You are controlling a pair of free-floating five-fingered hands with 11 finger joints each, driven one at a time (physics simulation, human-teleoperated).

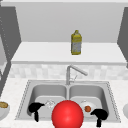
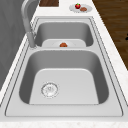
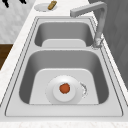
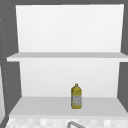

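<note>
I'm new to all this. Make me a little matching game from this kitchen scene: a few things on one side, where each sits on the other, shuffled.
Things:
1. bottle
2. orange ball
3. drain
4. left hand

Places:
A. floor of the left basin
B. on a plate in the right basin
C. in the air at the sink's front left
D. lower shelf above the sink

Pairs: 1-D, 2-B, 3-A, 4-C

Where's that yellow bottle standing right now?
The yellow bottle stands upright on the lower shelf above the sink, just right of centre and almost directly above the faucet.
</note>
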